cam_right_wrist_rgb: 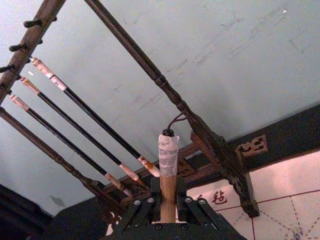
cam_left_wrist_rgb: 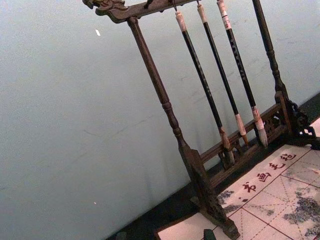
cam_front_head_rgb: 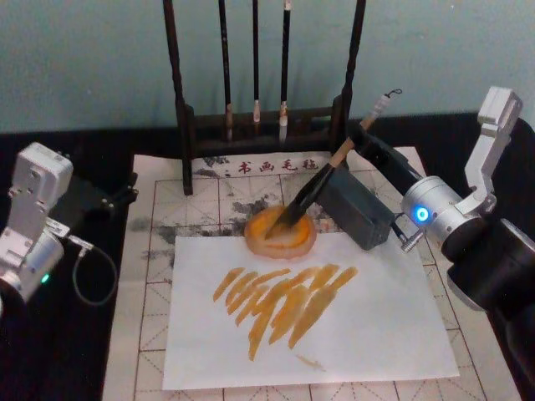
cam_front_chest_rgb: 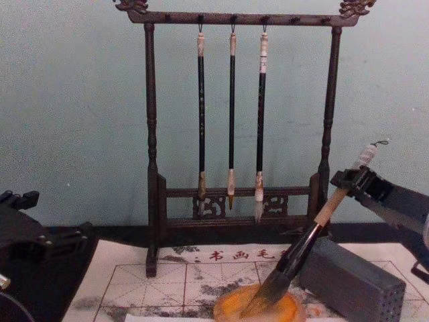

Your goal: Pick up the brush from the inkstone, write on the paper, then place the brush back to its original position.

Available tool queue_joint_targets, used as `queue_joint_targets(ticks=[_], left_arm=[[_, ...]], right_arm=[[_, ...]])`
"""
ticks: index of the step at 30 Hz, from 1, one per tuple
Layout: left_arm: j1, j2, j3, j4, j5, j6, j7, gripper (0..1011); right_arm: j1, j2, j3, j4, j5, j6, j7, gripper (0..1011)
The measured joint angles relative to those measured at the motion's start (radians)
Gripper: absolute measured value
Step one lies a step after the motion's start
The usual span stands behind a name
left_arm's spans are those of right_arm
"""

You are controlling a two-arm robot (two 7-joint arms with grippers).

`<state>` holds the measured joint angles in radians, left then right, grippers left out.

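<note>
- My right tool (cam_right_wrist_rgb: 167, 202) is closed firmly on the brush (cam_front_head_rgb: 322, 180). It grips the tan handle just under the whitish cap. In the right wrist view the handle stands up between the two fingers, with the cap and its small loop above them.
- I judge this high grip is deliberate. It keeps my arm and tool off the wet bristles and the sheet, and the long handle does the reaching.
- The brush is tilted, with its cap up toward my right and the rack (cam_front_chest_rgb: 151, 168). Its dark bristles are down in the orange inkstone (cam_front_head_rgb: 308, 242).
- The inkstone sits at the far edge of a white sheet (cam_front_head_rgb: 384, 334), which lies on the paper (cam_front_head_rgb: 150, 334). The paper's red grid shows all around the sheet.
- Orange strokes lie across the white sheet. With the bristles on the inkstone, I take the writing to be done and this to be the put-back, though I have not let go yet.
- A grey block (cam_front_head_rgb: 359, 213) stands just beside the inkstone, under the line of the handle. It is probably a rest for the handle, but I cannot tell whether the two touch.
- Three thin brushes (cam_front_chest_rgb: 232, 114) hang on the rack behind. My cap end is near its right post, so backing away calls for care.
- My left tool (cam_front_head_rgb: 113, 199) is parked over the black counter (cam_front_head_rgb: 84, 142) on the left, well apart from the inkstone.
</note>
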<state>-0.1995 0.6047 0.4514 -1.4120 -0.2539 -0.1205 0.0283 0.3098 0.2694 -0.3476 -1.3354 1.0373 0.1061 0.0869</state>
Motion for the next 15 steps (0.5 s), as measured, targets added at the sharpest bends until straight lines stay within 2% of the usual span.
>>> queue_joint_targets(ticks=[15], left_arm=[[0.000, 0.000, 0.000, 0.000, 0.000, 0.000, 0.000, 1001]], right_arm=[[-0.006, -0.002, 0.019, 0.001, 0.023, 0.031, -0.022, 200]])
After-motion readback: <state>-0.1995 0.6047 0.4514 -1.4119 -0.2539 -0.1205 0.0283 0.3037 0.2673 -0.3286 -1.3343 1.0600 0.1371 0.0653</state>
